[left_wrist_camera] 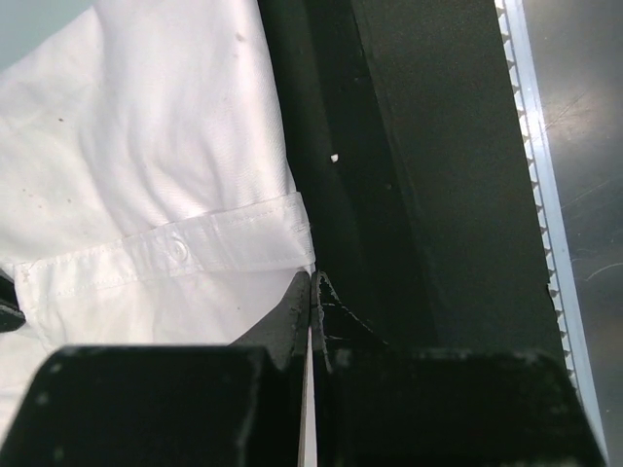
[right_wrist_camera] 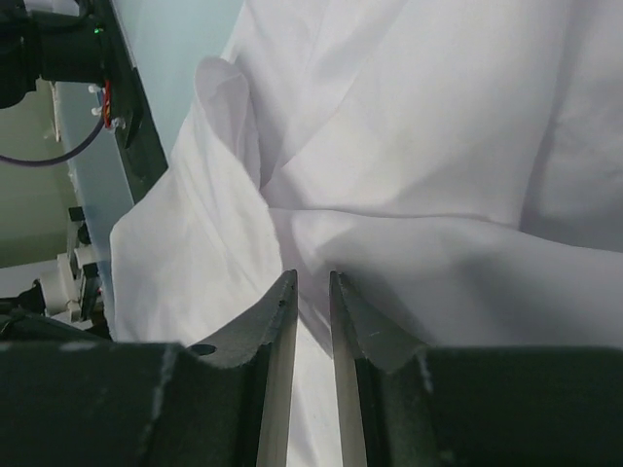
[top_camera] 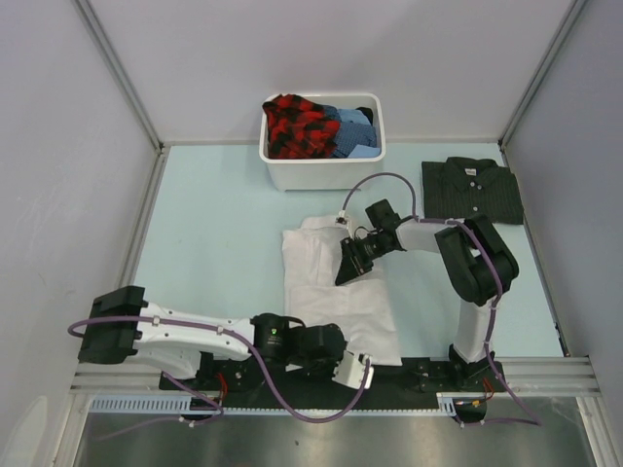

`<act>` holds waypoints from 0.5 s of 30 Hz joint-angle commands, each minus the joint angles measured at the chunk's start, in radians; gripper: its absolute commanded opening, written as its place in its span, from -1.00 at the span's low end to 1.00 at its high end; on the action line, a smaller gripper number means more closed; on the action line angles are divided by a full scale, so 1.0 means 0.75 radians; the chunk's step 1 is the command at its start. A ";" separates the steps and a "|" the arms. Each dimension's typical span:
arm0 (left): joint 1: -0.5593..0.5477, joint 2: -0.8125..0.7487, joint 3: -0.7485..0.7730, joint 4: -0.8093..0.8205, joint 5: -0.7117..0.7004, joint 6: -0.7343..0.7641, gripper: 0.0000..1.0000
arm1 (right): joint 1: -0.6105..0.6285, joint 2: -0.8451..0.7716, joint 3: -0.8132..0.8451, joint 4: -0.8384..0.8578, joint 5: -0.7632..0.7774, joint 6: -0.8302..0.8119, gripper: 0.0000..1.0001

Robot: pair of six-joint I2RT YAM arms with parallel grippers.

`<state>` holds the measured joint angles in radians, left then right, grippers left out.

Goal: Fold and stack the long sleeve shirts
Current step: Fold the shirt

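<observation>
At the near edge the left claw (left_wrist_camera: 311, 277) is pressed together on the corner of the white shirt (top_camera: 316, 272), a sliver of white cloth showing between its fingers. This corner lies against the black rail (left_wrist_camera: 438, 195), so no tabletop (top_camera: 224, 243) is bare on the near side of it. A stitched band with one button (left_wrist_camera: 180, 251) runs across the shirt just above the claw. The shirt lies in the middle of the tabletop, partly folded, plain white and creased, its near hem reaching the rail. Over its middle the right claw (right_wrist_camera: 311, 277) is nearly closed, just above a raised fold, with ridges of cloth running up from the fingertips. Wide bare tabletop lies to the left of the shirt, a narrower strip to its right. The dark shirt (top_camera: 472, 190) lies folded flat at the far right, collar away, well apart. The tub (top_camera: 321, 175) stands at the far edge, holding red-black and blue cloth.
</observation>
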<state>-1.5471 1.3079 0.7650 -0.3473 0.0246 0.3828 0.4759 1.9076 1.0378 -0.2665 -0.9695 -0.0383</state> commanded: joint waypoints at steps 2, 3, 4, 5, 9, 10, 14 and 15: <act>0.011 -0.050 0.027 0.019 0.057 -0.003 -1.00 | 0.008 -0.070 0.054 -0.064 -0.120 -0.072 -0.51; 0.011 -0.052 0.023 0.019 0.061 0.001 -1.00 | 0.008 -0.103 0.068 -0.096 -0.121 -0.070 -0.51; 0.011 -0.054 0.021 0.021 0.063 0.007 -1.00 | 0.004 -0.116 0.077 -0.115 -0.127 -0.070 -0.51; 0.011 -0.056 0.019 0.023 0.067 0.009 -1.00 | 0.000 -0.130 0.081 -0.133 -0.139 -0.066 -0.51; 0.011 -0.056 0.019 0.025 0.067 0.001 -1.00 | -0.009 -0.187 0.099 -0.233 -0.153 -0.082 -0.51; 0.011 -0.058 0.017 0.025 0.063 -0.003 -1.00 | 0.012 -0.187 0.109 -0.260 -0.155 -0.132 -0.51; 0.015 -0.065 0.015 0.027 0.051 0.001 -1.00 | 0.049 -0.089 0.079 -0.295 -0.088 -0.229 -0.53; 0.017 -0.071 0.015 0.023 0.055 -0.001 -1.00 | 0.047 -0.053 0.081 -0.287 -0.072 -0.245 -0.53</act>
<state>-1.5410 1.2987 0.7650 -0.3470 0.0402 0.3843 0.4889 1.8000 1.0924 -0.4301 -1.0500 -0.1257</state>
